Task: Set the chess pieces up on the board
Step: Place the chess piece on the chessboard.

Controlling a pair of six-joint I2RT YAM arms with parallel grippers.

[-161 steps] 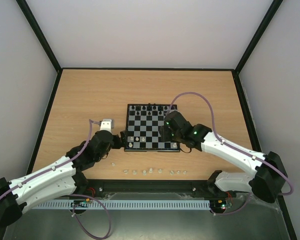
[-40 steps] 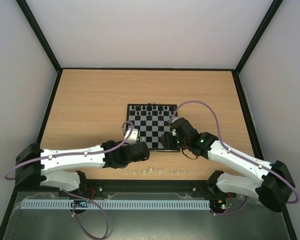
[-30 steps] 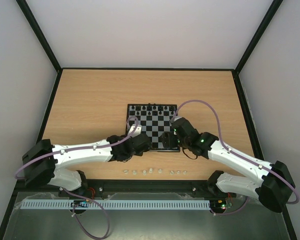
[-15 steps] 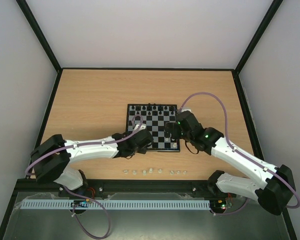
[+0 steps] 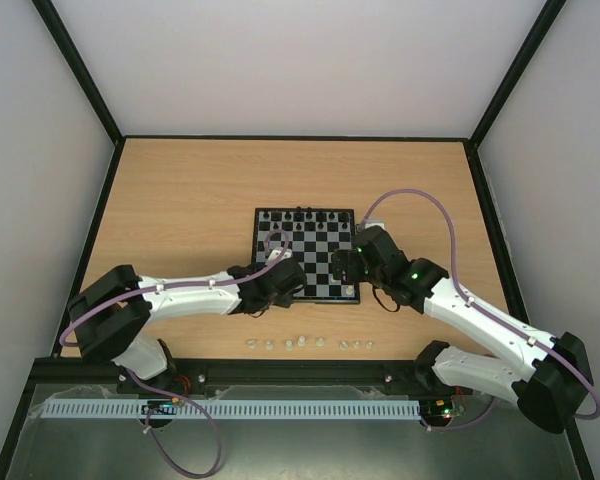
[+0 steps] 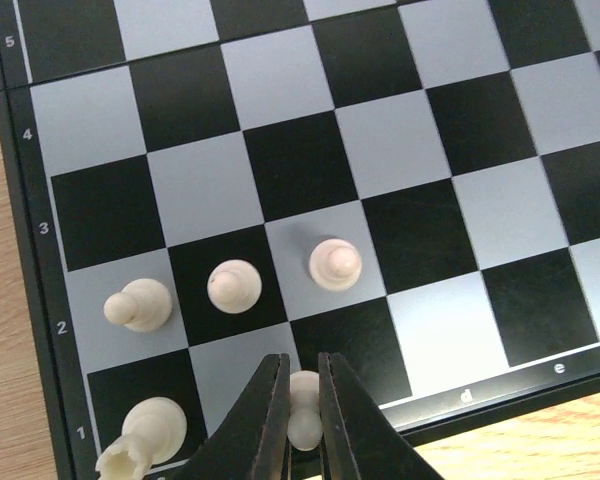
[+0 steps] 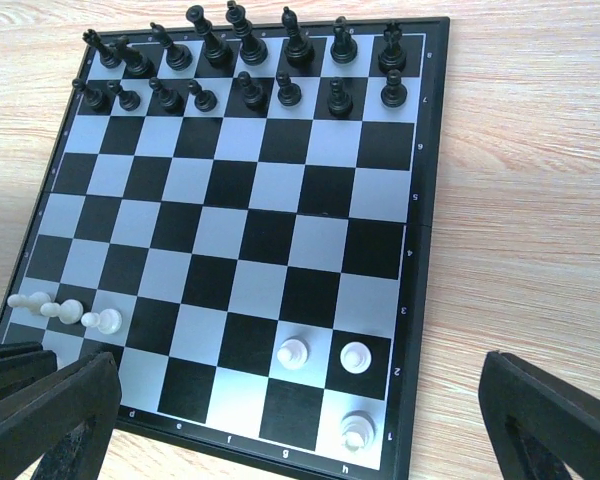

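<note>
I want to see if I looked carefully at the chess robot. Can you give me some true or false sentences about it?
1. The left gripper is shut on a white piece. True.
2. The black pieces are scattered all over. False: they stand in two rows at the far end of the board.
3. The right gripper is open. True.
4. Every white piece is already on the board. False: several loose white pieces lie on the table in front of it.
5. Three white pawns stand side by side near the left gripper. True.
</note>
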